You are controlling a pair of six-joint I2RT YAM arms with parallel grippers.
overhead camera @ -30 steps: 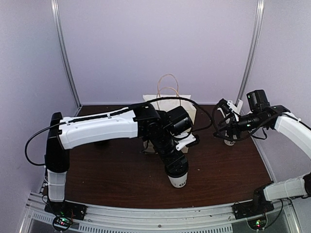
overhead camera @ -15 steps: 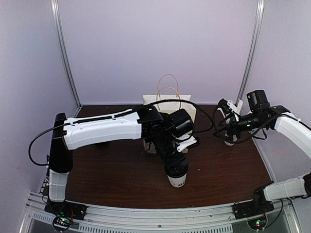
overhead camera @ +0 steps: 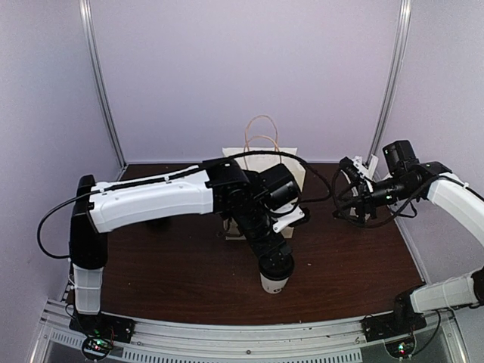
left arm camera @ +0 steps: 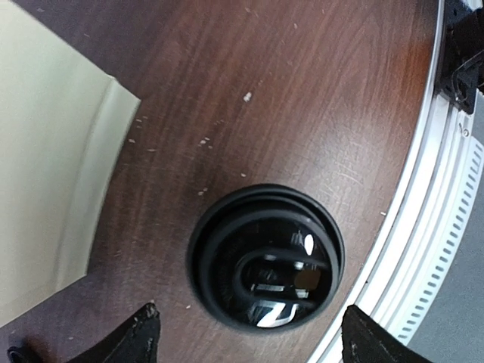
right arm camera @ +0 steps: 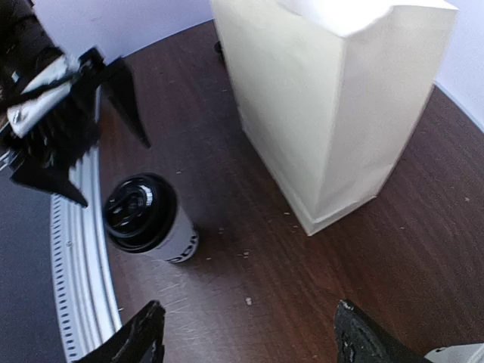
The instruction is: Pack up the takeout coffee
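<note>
The cup (left arm camera: 266, 255) stands upright near the front edge of the table (left arm camera: 302, 91), in front of the bag (right arm camera: 333, 106). Your left gripper (left arm camera: 257, 336) hangs over it, fingers (left arm camera: 144, 336) spread wide, holding nothing. The right gripper (right arm camera: 253, 336) is spread wide and empty too. Centre the cup between the fingers, descend below its rim, and close gently on the paper wall. The height over it I cannot judge well.

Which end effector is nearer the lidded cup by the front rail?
Left. The left end effector hangs open directly above the cup; the right end effector sits far off to its right.
</note>
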